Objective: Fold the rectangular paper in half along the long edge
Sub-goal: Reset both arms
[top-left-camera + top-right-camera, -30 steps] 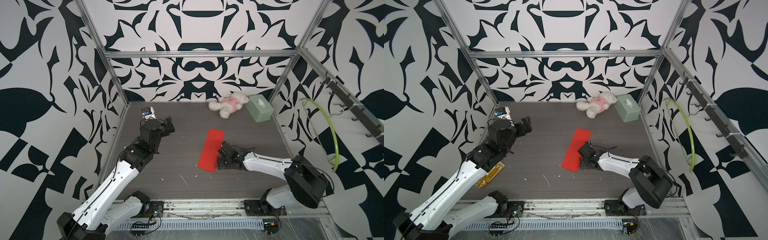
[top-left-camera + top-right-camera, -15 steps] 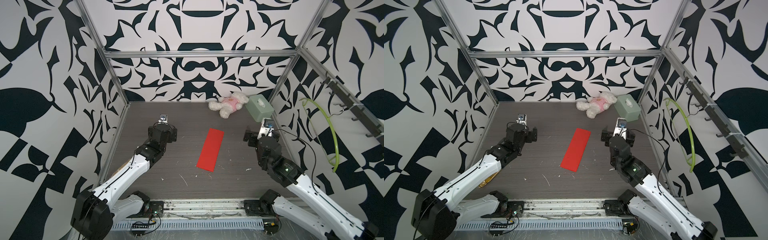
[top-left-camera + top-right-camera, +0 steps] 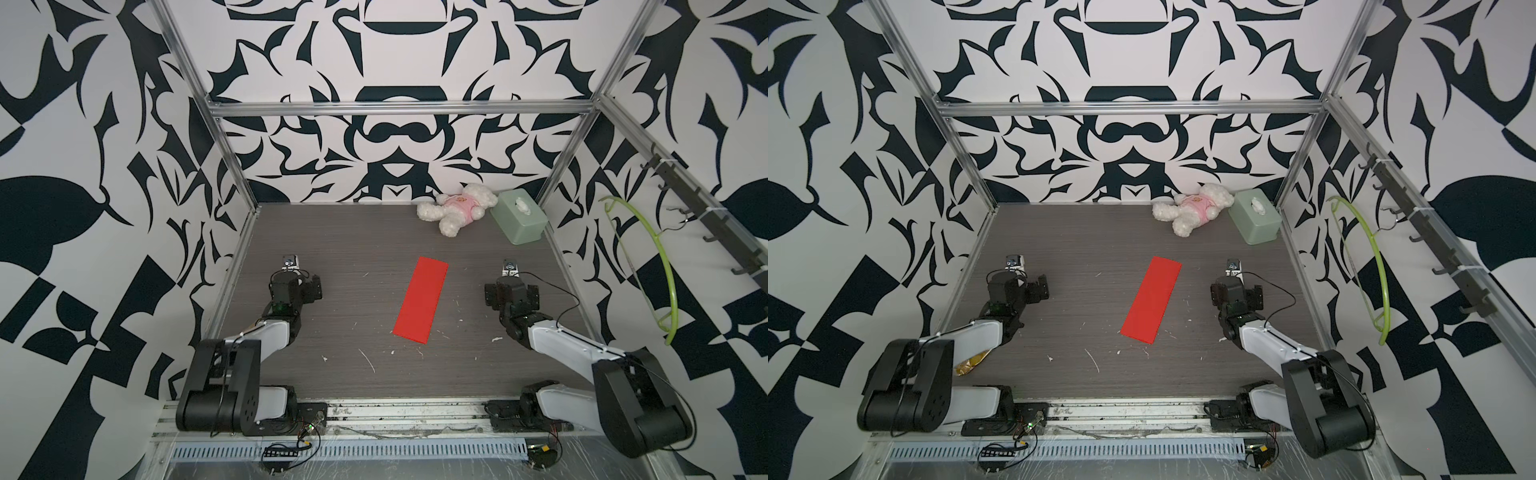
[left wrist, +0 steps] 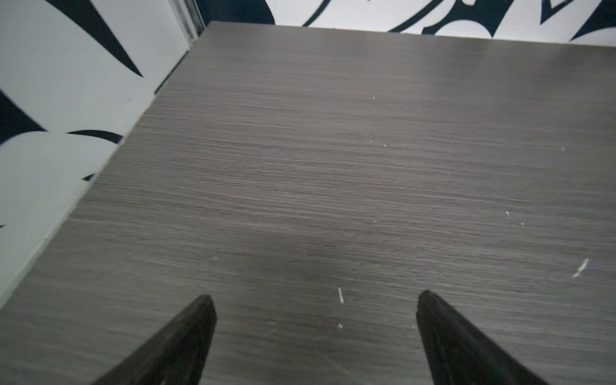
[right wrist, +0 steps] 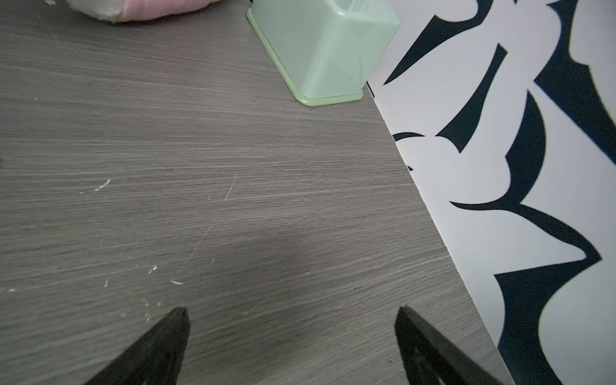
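With my left gripper (image 4: 315,295) and right gripper (image 5: 291,308) both spread wide and empty, the rectangular paper (image 3: 421,300) lies flat on the table (image 3: 332,249) between them (narrow, seemingly folded), so I should park clear without brushing it.

Robot lab test cell: aluminium frame (image 3: 399,109), black-and-white patterned wall panels (image 3: 399,50), grey wood-grain tabletop (image 3: 353,249), left arm (image 3: 270,334) and right arm (image 3: 561,345) mounted on front rail (image 3: 399,409), wall hook rack (image 3: 715,218).
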Controlling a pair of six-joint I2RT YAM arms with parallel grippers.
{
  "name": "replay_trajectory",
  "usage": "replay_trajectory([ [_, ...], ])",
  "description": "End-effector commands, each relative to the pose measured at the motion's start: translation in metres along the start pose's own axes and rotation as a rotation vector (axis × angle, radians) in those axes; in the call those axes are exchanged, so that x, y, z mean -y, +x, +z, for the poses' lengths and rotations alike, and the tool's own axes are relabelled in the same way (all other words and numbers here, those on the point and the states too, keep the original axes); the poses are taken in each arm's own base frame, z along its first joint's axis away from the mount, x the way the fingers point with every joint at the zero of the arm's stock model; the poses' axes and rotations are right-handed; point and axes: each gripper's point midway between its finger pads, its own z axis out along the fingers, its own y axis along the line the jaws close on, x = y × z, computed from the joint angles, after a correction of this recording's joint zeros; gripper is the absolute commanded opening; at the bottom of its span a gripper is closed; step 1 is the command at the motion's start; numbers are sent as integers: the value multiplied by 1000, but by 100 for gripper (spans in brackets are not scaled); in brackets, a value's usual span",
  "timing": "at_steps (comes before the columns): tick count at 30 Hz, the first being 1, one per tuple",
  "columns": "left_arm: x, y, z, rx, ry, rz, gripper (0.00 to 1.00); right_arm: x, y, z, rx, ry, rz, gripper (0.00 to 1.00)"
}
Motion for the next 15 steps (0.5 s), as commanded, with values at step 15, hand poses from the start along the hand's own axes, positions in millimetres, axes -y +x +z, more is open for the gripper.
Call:
replay_trajectory([
  [15,-7,-22,9,209,58,-59,99,-15,-26,40,197,-154,148,99],
])
